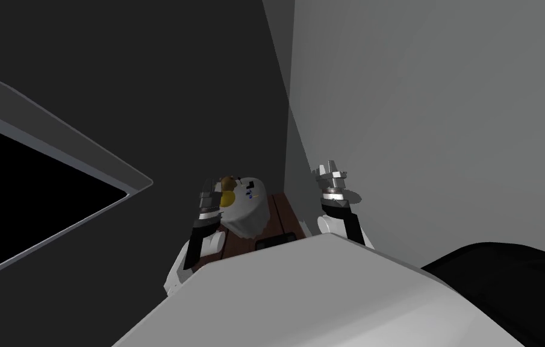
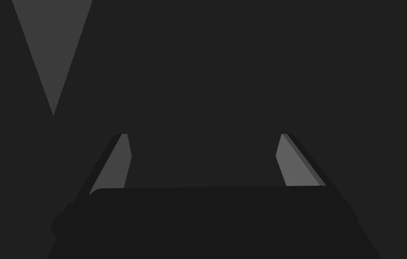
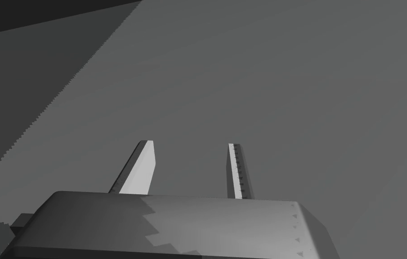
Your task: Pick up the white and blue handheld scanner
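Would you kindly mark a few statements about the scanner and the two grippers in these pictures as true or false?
1. The left gripper is open with nothing between its fingers. True.
2. The right gripper holds the scanner. False: the scanner lies on the white table beside the left gripper; the right gripper is off by the grey wall.
3. A yellow object sits beside the scanner. True.
4. The scanner is black. False: it is white with small blue marks.

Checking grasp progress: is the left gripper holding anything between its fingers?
No, the left gripper has its fingers wide apart with nothing between them.
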You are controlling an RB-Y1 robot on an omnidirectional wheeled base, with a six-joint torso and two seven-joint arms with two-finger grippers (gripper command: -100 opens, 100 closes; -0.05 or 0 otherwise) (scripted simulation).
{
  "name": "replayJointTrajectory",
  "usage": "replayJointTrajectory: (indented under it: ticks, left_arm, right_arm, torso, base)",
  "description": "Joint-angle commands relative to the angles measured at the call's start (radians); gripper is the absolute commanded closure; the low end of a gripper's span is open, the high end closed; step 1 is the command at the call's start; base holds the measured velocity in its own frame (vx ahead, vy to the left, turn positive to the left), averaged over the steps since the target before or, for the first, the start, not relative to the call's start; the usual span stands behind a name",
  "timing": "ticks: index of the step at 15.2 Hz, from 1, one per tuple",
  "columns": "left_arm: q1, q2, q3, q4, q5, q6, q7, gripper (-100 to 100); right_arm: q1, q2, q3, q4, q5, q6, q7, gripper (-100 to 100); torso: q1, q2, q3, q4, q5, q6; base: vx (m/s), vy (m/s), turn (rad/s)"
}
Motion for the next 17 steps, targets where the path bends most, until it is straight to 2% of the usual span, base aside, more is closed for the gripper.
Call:
replayJointTrajectory:
  ticks: [1, 2, 3, 4, 6, 7, 8, 9, 11, 14, 17]
  left_arm:
    - [-0.023, 0.018, 0.014, 0.047, 0.009, 0.03, 0.011, -100]
    - [-0.023, 0.018, 0.014, 0.047, 0.009, 0.03, 0.011, -100]
    - [-0.041, 0.027, 0.023, 0.081, 0.015, 0.051, 0.018, -100]
    - [-0.041, 0.027, 0.023, 0.081, 0.015, 0.051, 0.018, -100]
    - [-0.08, 0.039, 0.042, 0.141, 0.028, 0.097, 0.032, -100]
    - [-0.08, 0.039, 0.042, 0.152, 0.028, 0.097, 0.032, -100]
    - [-0.1, 0.043, 0.052, 0.183, 0.035, 0.12, 0.039, -100]
    - [-0.1, 0.043, 0.052, 0.188, 0.035, 0.12, 0.039, -100]
    - [-0.14, 0.047, 0.073, 0.25, 0.049, 0.168, 0.054, -100]
    - [-0.161, 0.046, 0.083, 0.303, 0.056, 0.193, 0.062, -100]
    - [-0.203, 0.042, 0.104, 0.369, 0.07, 0.244, 0.078, -100]
  right_arm:
    - [0.0, 0.0, 0.0, 0.0, 0.0, 0.0, 0.0, 0]
    - [0.0, 0.0, 0.0, 0.0, 0.0, 0.0, 0.0, 0]
    - [0.0, 0.0, 0.0, 0.0, 0.0, 0.0, 0.0, 0]
    - [0.0, 0.0, 0.0, 0.0, 0.0, 0.0, 0.0, 0]
    - [0.0, 0.0, 0.0, 0.0, 0.0, 0.0, 0.0, 0]
    - [0.0, 0.0, 0.0, 0.0, 0.0, 0.0, 0.0, 0]
    - [0.0, 0.0, 0.0, 0.0, 0.0, 0.0, 0.0, 0]
    - [0.0, 0.0, 0.0, 0.0, 0.0, 0.0, 0.0, 0]
    - [0.0, 0.0, 0.0, 0.0, 0.0, 0.0, 0.0, 0]
    - [0.0, 0.0, 0.0, 0.0, 0.0, 0.0, 0.0, 0]
    - [0.0, 0.0, 0.0, 0.0, 0.0, 0.0, 0.0, 0]
  torso:
    - [0.0, 0.0, 0.0, 0.0, 0.0, 0.0]
    - [0.0, 0.0, 0.0, 0.0, 0.0, 0.0]
    - [0.0, 0.0, 0.0, 0.0, 0.0, 0.0]
    - [0.0, -0.001, 0.0, 0.0, 0.0, 0.0]
    - [0.0, -0.001, -0.001, 0.0, 0.0, 0.0]
    - [0.0, -0.001, -0.001, 0.0, 0.0, 0.0]
    - [0.0, -0.001, 0.0, 0.0, 0.0, 0.0]
    - [-0.001, -0.001, 0.0, 0.0, 0.0, 0.0]
    - [-0.001, -0.002, -0.001, 0.0, 0.0, 0.0]
    - [-0.001, -0.002, -0.001, 0.0, 0.0, 0.0]
    - [-0.001, -0.002, -0.001, -0.001, 0.0, 0.0]
  base:
    - [-0.034, -0.041, 0.027]
    - [-0.027, -0.038, 0.022]
    - [-0.02, -0.039, 0.03]
    - [-0.019, -0.036, 0.028]
    - [-0.025, -0.04, 0.04]
    - [-0.028, -0.043, 0.032]
    - [-0.026, -0.047, 0.029]
    - [-0.016, -0.048, 0.027]
    - [-0.007, -0.053, 0.035]
    - [-0.01, -0.049, 0.029]
    - [-0.001, -0.047, 0.026]
